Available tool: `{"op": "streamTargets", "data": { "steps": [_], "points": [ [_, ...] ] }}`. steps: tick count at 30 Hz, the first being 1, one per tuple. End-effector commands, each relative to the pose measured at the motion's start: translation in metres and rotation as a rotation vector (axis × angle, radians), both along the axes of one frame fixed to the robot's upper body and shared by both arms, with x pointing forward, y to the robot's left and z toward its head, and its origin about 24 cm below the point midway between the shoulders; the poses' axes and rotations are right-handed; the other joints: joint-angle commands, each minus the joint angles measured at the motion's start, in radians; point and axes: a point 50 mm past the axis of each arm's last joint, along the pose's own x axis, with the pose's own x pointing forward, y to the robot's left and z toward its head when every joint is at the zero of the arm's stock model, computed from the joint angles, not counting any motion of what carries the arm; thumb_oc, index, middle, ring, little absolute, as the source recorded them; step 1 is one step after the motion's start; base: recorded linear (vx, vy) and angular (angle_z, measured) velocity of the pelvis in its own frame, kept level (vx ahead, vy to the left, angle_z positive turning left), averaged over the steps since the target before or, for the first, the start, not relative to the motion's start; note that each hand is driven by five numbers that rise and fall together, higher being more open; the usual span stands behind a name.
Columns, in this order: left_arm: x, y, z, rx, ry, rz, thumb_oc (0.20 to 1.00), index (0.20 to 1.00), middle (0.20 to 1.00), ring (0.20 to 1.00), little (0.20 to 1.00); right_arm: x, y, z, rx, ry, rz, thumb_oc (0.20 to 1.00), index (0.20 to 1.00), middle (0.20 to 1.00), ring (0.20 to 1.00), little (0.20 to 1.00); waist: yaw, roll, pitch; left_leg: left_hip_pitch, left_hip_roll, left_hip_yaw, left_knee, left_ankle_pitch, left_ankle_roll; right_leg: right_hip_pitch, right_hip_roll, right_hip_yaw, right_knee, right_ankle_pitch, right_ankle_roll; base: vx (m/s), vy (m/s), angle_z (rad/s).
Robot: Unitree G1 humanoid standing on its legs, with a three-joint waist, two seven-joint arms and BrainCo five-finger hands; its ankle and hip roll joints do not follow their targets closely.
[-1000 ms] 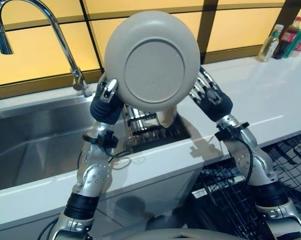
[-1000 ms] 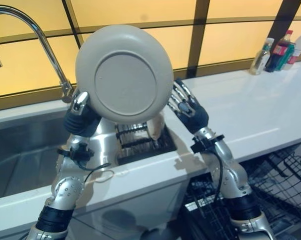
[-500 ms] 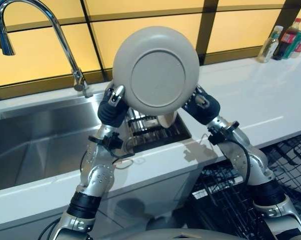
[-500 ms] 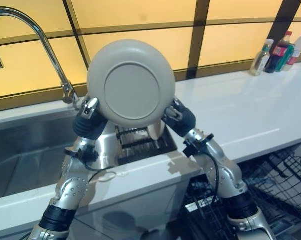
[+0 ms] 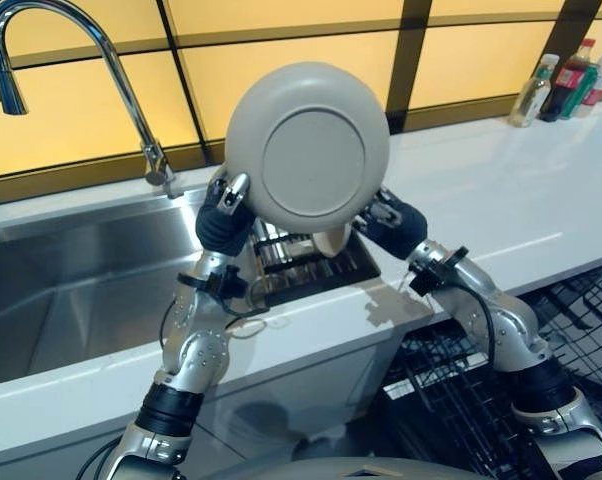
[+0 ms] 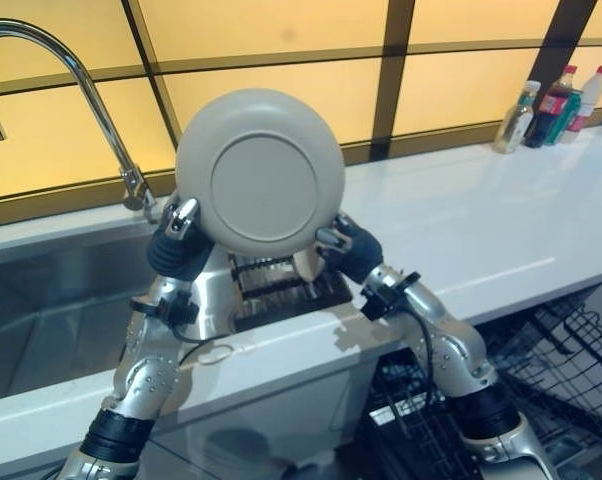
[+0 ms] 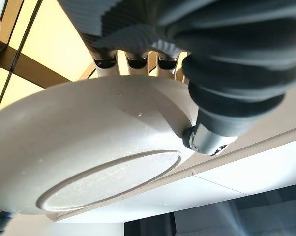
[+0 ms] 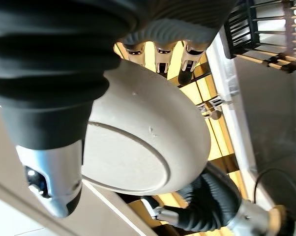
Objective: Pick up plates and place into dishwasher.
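Plate [image 5: 309, 146]: grey, round, held upright above the bench, its underside with the raised foot ring facing the head camera.
Left hand [image 5: 224, 212]: fingers and thumb curled round the plate's left edge.
Right hand [image 5: 389, 222]: open at the plate's lower right edge, fingers behind it and thumb in front.
Rack [image 5: 301, 255]: dark wire drainer directly below the plate, beside the sink [image 5: 71, 280].
Faucet [image 5: 101, 60]: arched, at the sink's back.
Bench [image 5: 501, 190]: white.

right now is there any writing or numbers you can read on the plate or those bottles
Plate, held up by the left hand: its underside shows no writing.
Bottles at the far end of the counter: labels too small to read.
No other text shows.
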Motion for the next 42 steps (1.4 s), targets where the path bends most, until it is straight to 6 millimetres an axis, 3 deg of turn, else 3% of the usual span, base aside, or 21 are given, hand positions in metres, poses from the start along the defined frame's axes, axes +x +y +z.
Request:
{"op": "streamTargets", "data": {
  "steps": [1,10,11,12,13,31,32,33,34,42],
  "points": [
    [0.008,-0.011,0.004,0.130,-0.049,-0.015,0.200,0.200,0.200,0.200,0.200,0.004,0.027,0.042,0.074,-0.140,0.087,1.000,1.000,1.000,1.000,1.000,0.004,-0.056,-0.038,-0.041,0.009,-0.044,0.028,-0.066,0.013,-0.045,-0.072,0.044,0.068,-0.038,0.104,0.00,0.000,0.00],
    [0.007,-0.018,-0.001,0.117,-0.031,-0.067,0.200,0.200,0.200,0.200,0.200,0.010,0.034,0.053,0.090,-0.143,0.029,1.000,1.000,1.000,1.000,1.000,0.013,-0.052,-0.041,-0.038,0.006,-0.051,0.027,-0.068,0.014,-0.039,-0.074,0.041,0.070,-0.040,0.105,0.00,0.000,0.00],
    [0.007,-0.018,-0.002,0.115,-0.028,-0.071,0.200,0.200,0.200,0.200,0.200,0.010,0.035,0.054,0.097,-0.143,0.031,0.784,0.784,0.784,0.784,0.784,0.014,-0.051,-0.042,-0.039,0.005,-0.051,0.027,-0.068,0.014,-0.040,-0.074,0.042,0.069,-0.040,0.105,0.00,0.000,0.00],
    [0.007,-0.019,-0.003,0.114,-0.026,-0.074,0.200,0.200,0.200,0.200,0.200,0.010,0.035,0.055,0.104,-0.145,0.031,0.338,0.338,0.338,0.338,0.338,0.015,-0.050,-0.043,-0.039,0.005,-0.051,0.027,-0.068,0.014,-0.040,-0.074,0.041,0.069,-0.040,0.106,0.00,0.000,0.00],
    [0.006,-0.019,-0.004,0.114,-0.023,-0.077,0.200,0.200,0.200,0.200,0.200,0.010,0.035,0.056,0.113,-0.150,0.034,0.200,0.200,0.200,0.200,0.200,0.015,-0.050,-0.043,-0.039,0.005,-0.051,0.026,-0.069,0.014,-0.040,-0.075,0.040,0.069,-0.040,0.106,0.00,0.000,0.00],
    [0.005,-0.024,-0.013,0.066,0.027,-0.131,0.200,0.200,0.200,0.200,0.200,0.005,0.037,0.059,0.154,-0.176,0.093,0.200,0.200,0.200,0.200,0.200,0.015,-0.050,-0.047,-0.038,0.005,-0.051,0.023,-0.069,0.016,-0.040,-0.075,0.041,0.065,-0.037,0.107,0.00,0.000,0.00],
    [0.005,-0.024,-0.014,0.057,0.032,-0.137,0.200,0.200,0.200,0.200,0.200,0.005,0.037,0.060,0.156,-0.181,0.099,0.464,0.464,0.464,0.464,0.464,0.015,-0.050,-0.047,-0.038,0.005,-0.051,0.023,-0.069,0.016,-0.039,-0.075,0.041,0.064,-0.036,0.107,0.00,0.000,0.00],
    [0.005,-0.025,-0.014,0.049,0.035,-0.142,0.200,0.200,0.200,0.200,0.200,0.004,0.039,0.060,0.160,-0.186,0.112,0.818,0.818,0.818,0.818,0.818,0.015,-0.050,-0.047,-0.038,0.006,-0.051,0.022,-0.068,0.015,-0.040,-0.074,0.042,0.063,-0.035,0.107,0.00,0.000,0.00],
    [0.005,-0.025,-0.015,0.044,0.036,-0.145,0.200,0.200,0.200,0.200,0.200,0.003,0.040,0.060,0.164,-0.187,0.123,1.000,1.000,1.000,1.000,1.000,0.015,-0.049,-0.047,-0.038,0.006,-0.050,0.022,-0.068,0.015,-0.040,-0.074,0.042,0.064,-0.035,0.107,0.00,0.000,0.00],
    [0.005,-0.026,-0.017,0.027,0.048,-0.162,0.200,0.200,0.200,0.200,0.200,-0.001,0.047,0.062,0.221,-0.181,0.181,1.000,1.000,1.000,1.000,1.000,0.020,-0.048,-0.049,-0.043,0.009,-0.051,0.025,-0.067,0.014,-0.040,-0.075,0.037,0.064,-0.037,0.105,0.00,0.000,0.00]
  ]
}}
